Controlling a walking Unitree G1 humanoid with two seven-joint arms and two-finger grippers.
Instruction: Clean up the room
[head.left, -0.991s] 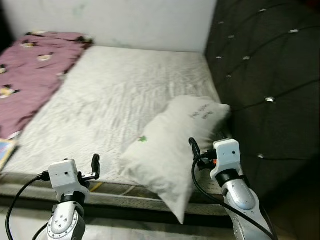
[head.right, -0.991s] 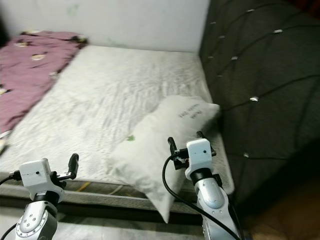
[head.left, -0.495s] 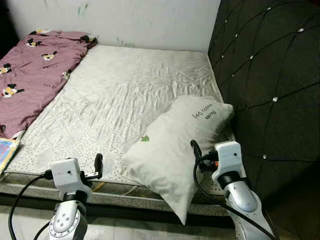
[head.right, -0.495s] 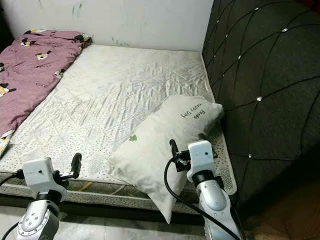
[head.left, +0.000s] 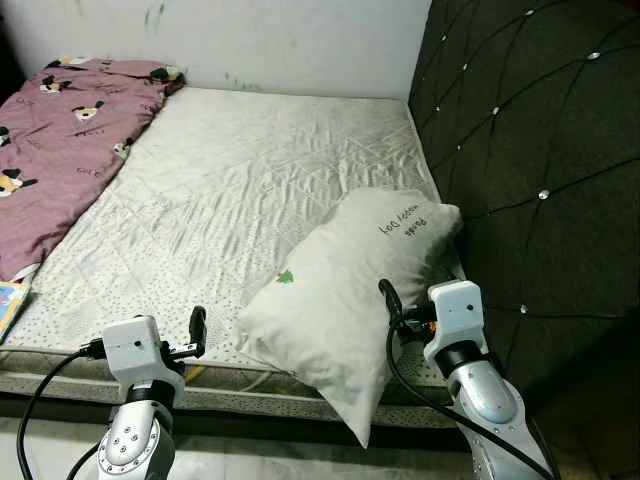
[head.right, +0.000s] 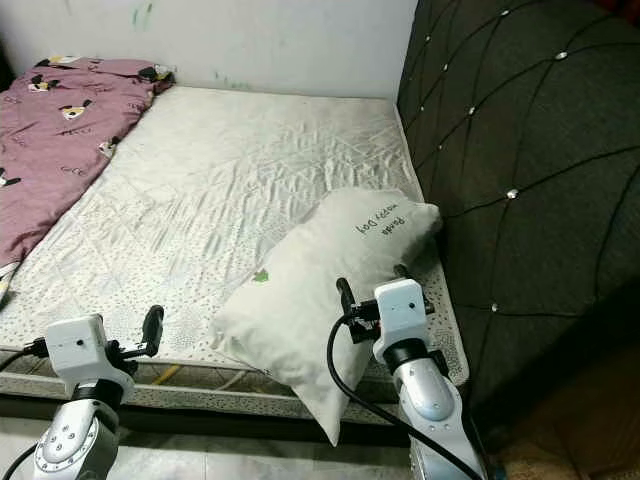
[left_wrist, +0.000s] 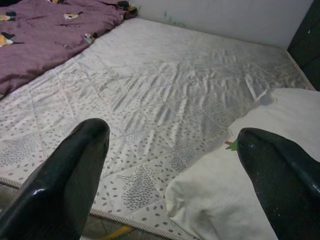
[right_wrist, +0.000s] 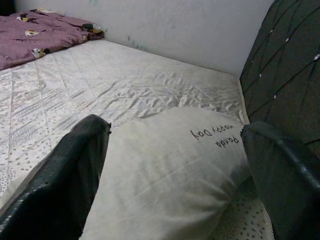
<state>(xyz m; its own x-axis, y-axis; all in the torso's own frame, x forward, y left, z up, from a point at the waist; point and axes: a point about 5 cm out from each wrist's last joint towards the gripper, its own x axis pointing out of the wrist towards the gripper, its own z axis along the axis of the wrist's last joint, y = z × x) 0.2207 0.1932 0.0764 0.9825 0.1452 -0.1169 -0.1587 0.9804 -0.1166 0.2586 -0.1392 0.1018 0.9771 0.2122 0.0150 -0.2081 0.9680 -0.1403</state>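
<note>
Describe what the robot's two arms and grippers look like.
Both arms are silver metal with rounded joint housings, each topped by a boxy white wrist block. A black cable loops from each block down along the arm. The left gripper and right gripper each carry long, glossy black fingers with rounded tips. An orange spot shows beside the right block.

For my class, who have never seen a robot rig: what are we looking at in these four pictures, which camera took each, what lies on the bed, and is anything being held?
This is a humanoid robot standing at the side of a bed. Two pictures come from the twin cameras in its head, looking down; its silver arms show at the bottom. The other two come from cameras on its wrists, each looking out between that gripper's two black fingers. On the quilted white mattress lies a white pillow with small printed lettering, its corner hanging over the near edge, beside the dark tufted headboard. A purple patterned blanket covers the far left. The left gripper and right gripper are both open and hold nothing.
</note>
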